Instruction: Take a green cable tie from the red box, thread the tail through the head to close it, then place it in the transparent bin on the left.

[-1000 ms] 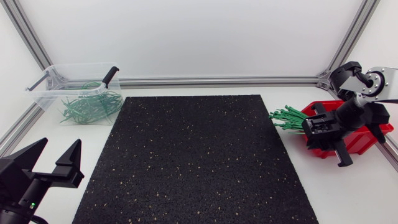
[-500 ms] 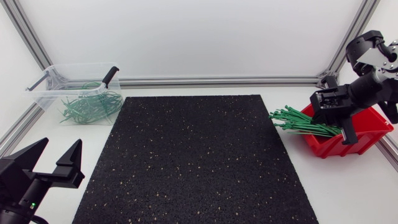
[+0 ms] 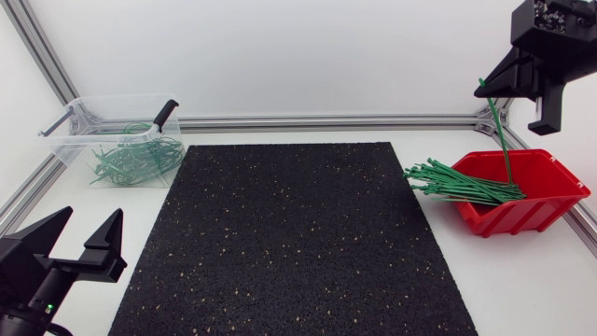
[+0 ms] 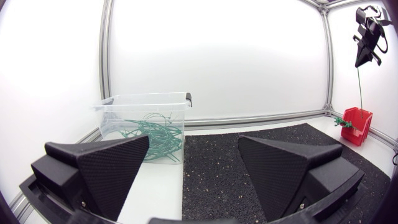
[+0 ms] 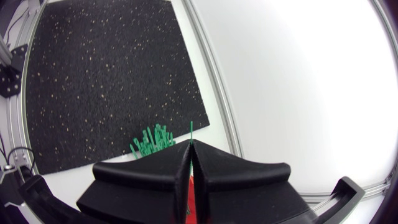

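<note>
White table point(image 3: 522, 280), black speckled mat point(image 3: 289, 233) across the middle.

Right gripper point(image 3: 485, 86): raised high, well above the box point(image 3: 532, 213), fingers pressed together on one green tie point(image 3: 499, 135). Pinch is close to the tie's upper end; a short tip pokes out past the fingertips in the right wrist view point(image 5: 191, 132). Rest of the strap hangs straight down under the gripper to the box. Cannot tell whether its lower end is free of the pile.

Handling, as judged: very light, thin, springy plastic. Keeps its line when hanging, but will bend and whip. Smooth, so likely to slip or twist in a flat pinch. Grip near one end leaves a long free length. Second hold is best close to the other end, so tail and head can be steered together.

Left gripper point(image 3: 89, 233): low, far across the mat from the tie, fingers wide apart, nothing between them.

Containers:
- Box: red, directly beneath the right gripper; bundle point(image 3: 457, 183) of straight green ties, ends sticking out over the rim towards the mat.
- Bin point(image 3: 112, 98): clear, ahead of the left gripper; tangle of green loops point(image 3: 135, 159) inside.
</note>
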